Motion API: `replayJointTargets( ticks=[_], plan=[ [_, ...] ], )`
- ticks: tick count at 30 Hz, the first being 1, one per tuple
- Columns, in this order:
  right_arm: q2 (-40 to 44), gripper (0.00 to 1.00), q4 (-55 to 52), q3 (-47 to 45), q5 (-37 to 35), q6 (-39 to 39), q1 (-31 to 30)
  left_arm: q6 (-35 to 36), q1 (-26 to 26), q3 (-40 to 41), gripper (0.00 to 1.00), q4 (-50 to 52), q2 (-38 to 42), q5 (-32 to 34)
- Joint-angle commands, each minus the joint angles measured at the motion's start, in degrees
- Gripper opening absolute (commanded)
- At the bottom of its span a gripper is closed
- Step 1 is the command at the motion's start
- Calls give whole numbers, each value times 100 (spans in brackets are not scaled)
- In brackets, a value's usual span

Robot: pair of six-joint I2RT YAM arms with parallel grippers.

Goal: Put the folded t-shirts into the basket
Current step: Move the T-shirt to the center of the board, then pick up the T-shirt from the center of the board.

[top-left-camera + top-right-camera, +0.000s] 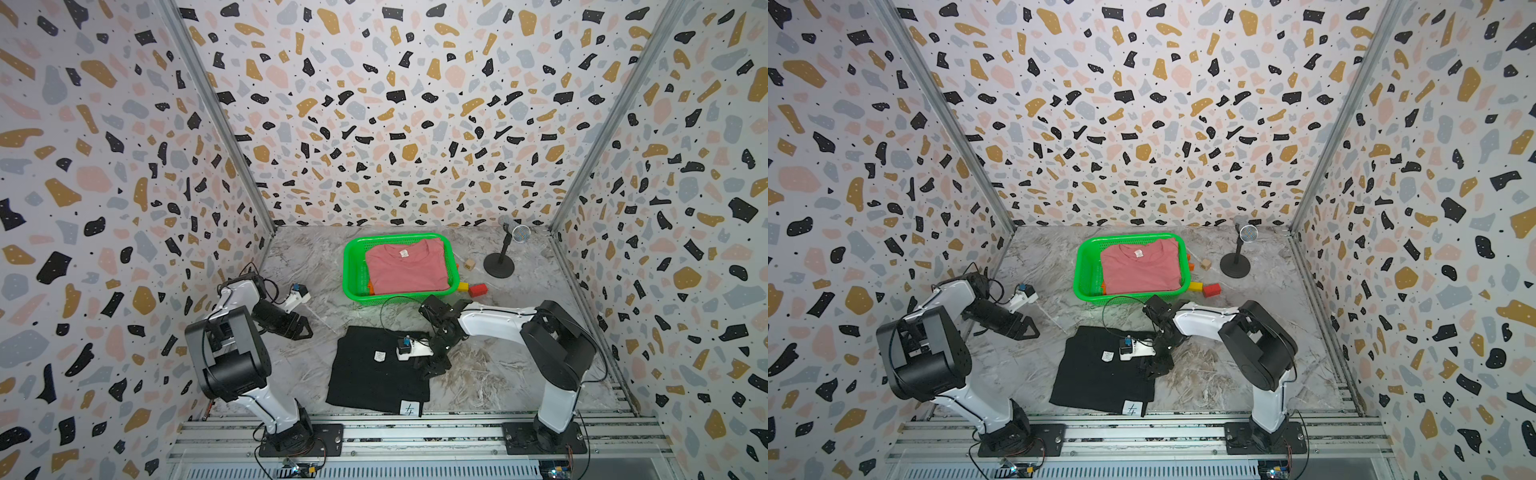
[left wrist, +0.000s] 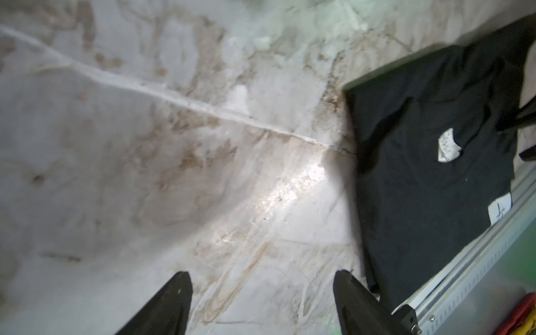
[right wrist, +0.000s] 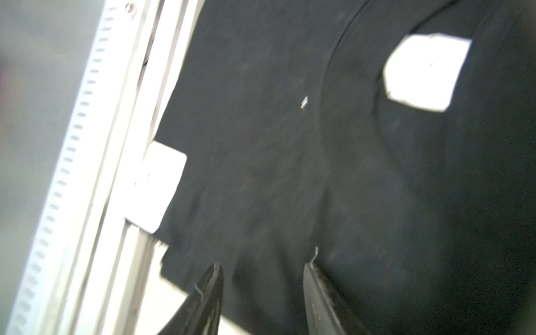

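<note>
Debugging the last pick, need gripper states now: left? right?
Left gripper: open, holding nothing.
Right gripper: open, jaws apart over the black t-shirt, no grip visible.

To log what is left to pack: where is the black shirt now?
In both top views the black shirt lies on the table by the front rail, with the basket behind it and the right gripper at its edge.

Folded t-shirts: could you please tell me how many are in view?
3. The pink t-shirt lies topmost in the green basket; an orange t-shirt peeks out beneath it; the black t-shirt lies on the table before the basket. More may be hidden underneath.
</note>
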State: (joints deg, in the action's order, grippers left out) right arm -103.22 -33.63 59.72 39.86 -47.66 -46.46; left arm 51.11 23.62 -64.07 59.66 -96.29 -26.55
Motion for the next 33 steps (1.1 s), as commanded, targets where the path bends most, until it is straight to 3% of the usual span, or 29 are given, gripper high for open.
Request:
replayJointTargets(
  ticks=[1,3,5,8,9,11,16,24,33],
  plan=[
    [472,51,-176,-255,16,-50,49,1327,-228,248,79,645,411,-728],
    [680,51,47,-315,41,203,49,1946,-357,467,81,603,601,-890],
    [1154,53,770,-529,-62,934,55,2285,-471,626,82,474,739,-952],
    [2005,65,2688,-1275,-1205,2729,49,2745,-648,838,82,280,867,-882],
    [2150,70,2792,-1416,-1811,3091,62,2784,-696,947,83,127,910,-838],
    [2258,74,2462,-1541,-1847,2882,129,2904,-754,1159,83,-257,1015,-799],
    [1947,81,2829,-1827,-2247,3071,157,3477,-885,1659,83,-961,1209,-875],
    [1235,92,3464,-1489,-2345,3344,266,3472,-1357,1840,83,-1653,1201,-689],
    [828,93,3759,-1347,-1144,3186,414,3522,-1545,1823,84,-1694,1155,-719]
  ],
)
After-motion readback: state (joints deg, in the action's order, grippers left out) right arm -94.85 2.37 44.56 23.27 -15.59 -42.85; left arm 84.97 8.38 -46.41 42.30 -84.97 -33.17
